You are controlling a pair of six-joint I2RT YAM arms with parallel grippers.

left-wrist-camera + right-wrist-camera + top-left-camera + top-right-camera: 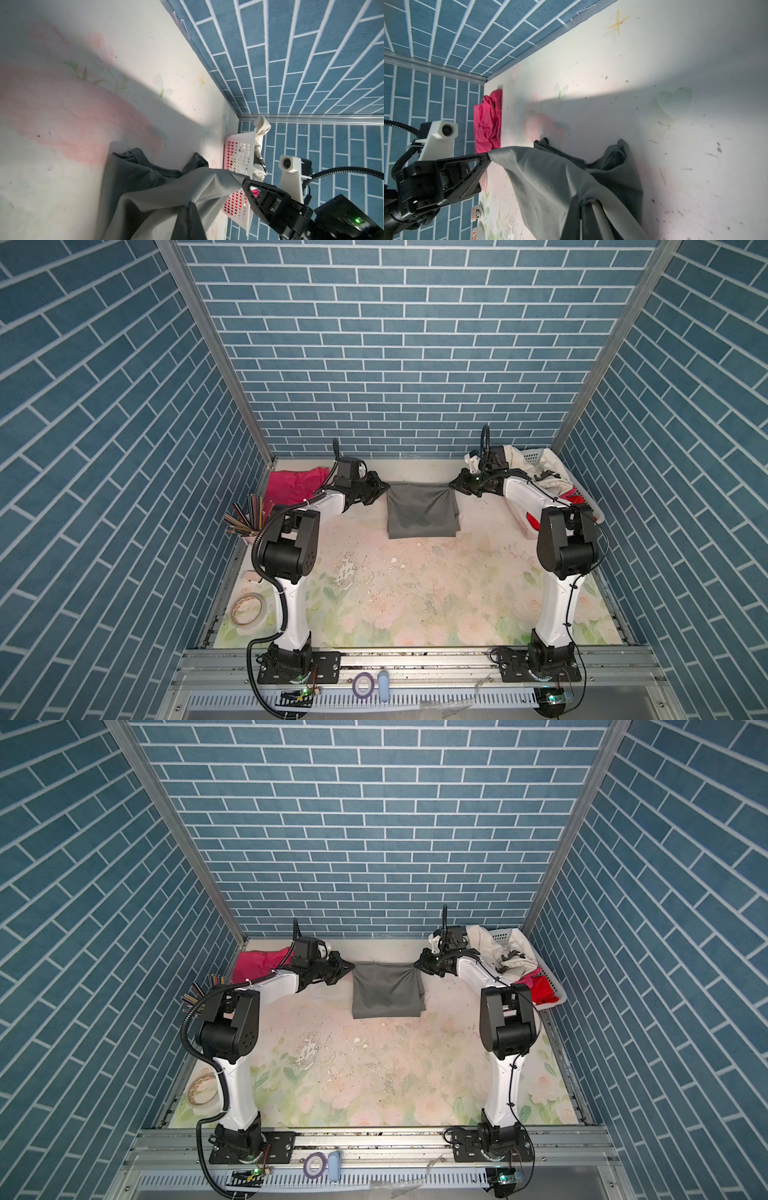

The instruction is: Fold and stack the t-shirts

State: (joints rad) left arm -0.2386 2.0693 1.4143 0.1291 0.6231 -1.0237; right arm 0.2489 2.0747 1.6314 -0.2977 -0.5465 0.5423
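Top views both showed the hot pink t-shirt [293, 487] lying rumpled in the far left corner of the table [415, 585], well apart from the other shirt. Just to its right the left gripper [386, 488] reached toward the middle. Its jaws were pressed fully together, pinching the far left corner of the dark grey t-shirt [419, 516].

That shirt sat near the middle of the table's far edge, folded down to a plain rectangle. Its far edge was raised off the surface and stretched taut from left to right, parallel with the table's far edge. From there the cloth sloped down toward the near side, where a straight fold rested on the table. The bundle looked wider across than deep, so its long axis seemed to run left to right, though the slope made this hard to judge. In the left wrist view the ribbed neckline [133, 156] lay flat on the table beneath and beyond the lifted layer, on the side toward the back wall.

The right gripper [452, 486] mirrored the left one, jaws clamped tight on the shirt's far right corner. Beyond it, in the table's far right corner, stood the white basket [595, 511] with pale and red cloth heaped inside.
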